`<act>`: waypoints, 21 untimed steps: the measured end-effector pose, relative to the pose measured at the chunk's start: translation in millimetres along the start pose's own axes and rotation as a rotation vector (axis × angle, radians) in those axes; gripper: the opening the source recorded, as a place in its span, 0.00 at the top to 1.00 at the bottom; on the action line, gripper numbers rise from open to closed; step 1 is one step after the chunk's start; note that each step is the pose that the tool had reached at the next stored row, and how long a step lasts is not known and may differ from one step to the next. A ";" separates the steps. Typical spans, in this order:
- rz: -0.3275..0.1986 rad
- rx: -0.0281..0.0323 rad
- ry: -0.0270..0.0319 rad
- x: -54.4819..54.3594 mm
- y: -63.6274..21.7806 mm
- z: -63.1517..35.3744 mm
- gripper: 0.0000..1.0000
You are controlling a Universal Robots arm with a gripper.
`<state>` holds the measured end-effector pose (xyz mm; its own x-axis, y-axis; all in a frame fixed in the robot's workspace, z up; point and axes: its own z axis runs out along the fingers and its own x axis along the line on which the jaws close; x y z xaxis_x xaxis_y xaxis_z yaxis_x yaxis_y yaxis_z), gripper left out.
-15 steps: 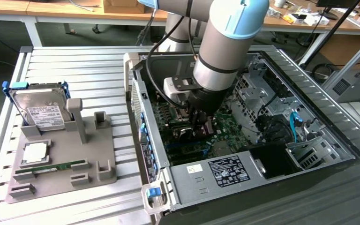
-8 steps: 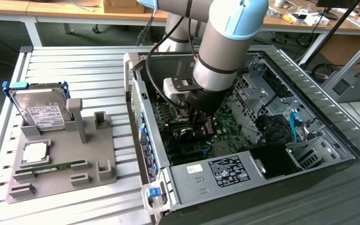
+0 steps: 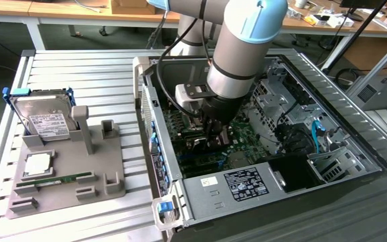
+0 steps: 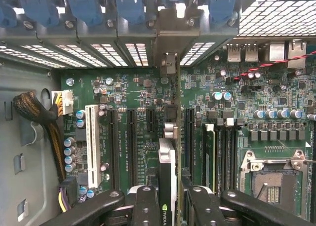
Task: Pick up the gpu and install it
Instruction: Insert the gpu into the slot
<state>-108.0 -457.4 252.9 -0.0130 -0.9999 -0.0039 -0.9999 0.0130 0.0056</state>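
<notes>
Black end effector (image 4: 168, 206) grips the gpu (image 4: 167, 162) above the motherboard (image 4: 138, 117).

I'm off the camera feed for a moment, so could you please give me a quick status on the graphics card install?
Gripper shut on graphics card, inside the computer case. Card edge-on over the motherboard slots. Nothing seen in the way.

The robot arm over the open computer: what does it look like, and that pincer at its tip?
The arm is a thick silver-grey tube with light blue caps at its joints and a black band near the wrist. A black cable runs down beside it to a pale grey block. The pincer is black, with jointed, bolted fingers.
</notes>
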 end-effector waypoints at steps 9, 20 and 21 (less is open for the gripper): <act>0.000 -0.0001 0.0000 0.0 0.1 0.0 0.73; -0.003 -0.0001 0.0000 0.0 0.6 0.0 0.73; -0.005 -0.0001 0.0001 0.0 0.6 0.0 0.73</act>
<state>-108.6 -457.4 252.9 -0.0081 -1.0000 -0.0038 -1.0000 0.0080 0.0056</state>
